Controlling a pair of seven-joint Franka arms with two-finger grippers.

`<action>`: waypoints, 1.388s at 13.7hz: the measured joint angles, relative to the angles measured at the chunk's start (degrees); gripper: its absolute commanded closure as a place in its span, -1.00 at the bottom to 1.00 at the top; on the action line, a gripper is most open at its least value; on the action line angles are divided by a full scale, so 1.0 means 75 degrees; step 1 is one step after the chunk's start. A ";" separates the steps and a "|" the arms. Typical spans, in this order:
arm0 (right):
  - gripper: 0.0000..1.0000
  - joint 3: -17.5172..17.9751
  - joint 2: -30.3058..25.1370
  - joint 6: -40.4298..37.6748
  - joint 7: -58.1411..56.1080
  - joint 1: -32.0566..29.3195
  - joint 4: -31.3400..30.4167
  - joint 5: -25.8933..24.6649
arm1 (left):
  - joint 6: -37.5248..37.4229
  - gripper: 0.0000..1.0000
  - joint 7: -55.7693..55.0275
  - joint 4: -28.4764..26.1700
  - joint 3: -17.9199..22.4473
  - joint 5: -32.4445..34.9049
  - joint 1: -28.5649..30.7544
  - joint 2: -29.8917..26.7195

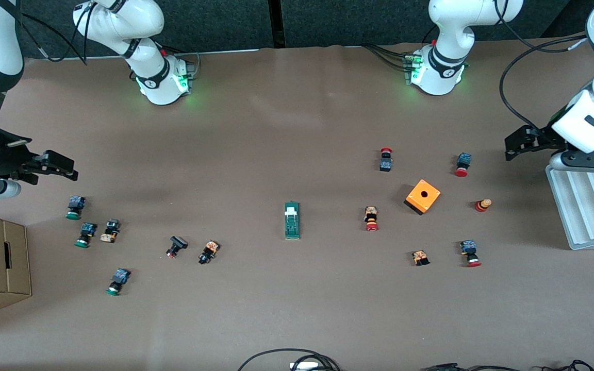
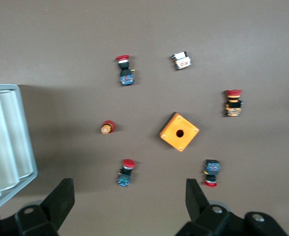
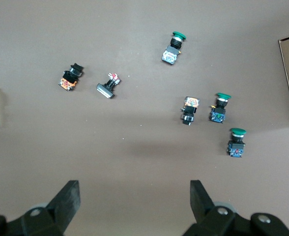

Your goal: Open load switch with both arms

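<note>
The load switch [image 1: 292, 220] lies mid-table, well apart from the left gripper [image 1: 521, 144] and right gripper [image 1: 54, 167] (both jaws spread, holding nothing).

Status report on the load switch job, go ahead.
Left gripper open, beside the white tray. Right gripper open, above the green buttons. Load switch untouched mid-table, nothing against it.

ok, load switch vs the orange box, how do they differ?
The load switch is a narrow dark green block with a white piece at one end; the orange box is a squat cube. The switch lies mid-table, its length pointing toward the front camera; the box sits cornerwise, nearer the left arm's end. The box has a round hole in its top; the switch has none that I can see. Both rest on the table, untouched.
</note>
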 measured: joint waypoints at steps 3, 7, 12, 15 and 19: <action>-1.00 -0.0023 0.0008 0.0006 -0.0017 -0.0030 0.0001 0.0000 | 0.0000 -1.00 0.0023 -0.0014 -0.0002 0.0043 0.0138 0.0025; -1.00 -0.0050 0.0016 0.0006 -0.0018 -0.0043 0.0002 -0.0001 | 0.0024 -1.00 0.0063 0.0037 -0.0001 0.0035 0.0342 0.0037; -1.00 -0.0036 0.0117 0.0006 -0.0018 -0.0041 0.0001 -0.0001 | 0.0066 -1.00 0.0063 0.0190 -0.0003 0.0021 0.0359 0.0118; -1.00 -0.0032 0.0174 0.0007 -0.0018 -0.0041 0.0003 -0.0001 | 0.0100 -1.00 0.0064 0.0513 -0.0011 0.0020 0.0359 0.0484; -1.00 -0.0030 0.0179 0.0007 -0.0019 -0.0041 0.0013 -0.0001 | 0.0091 -1.00 0.0066 0.0677 -0.0024 0.0020 0.0359 0.0683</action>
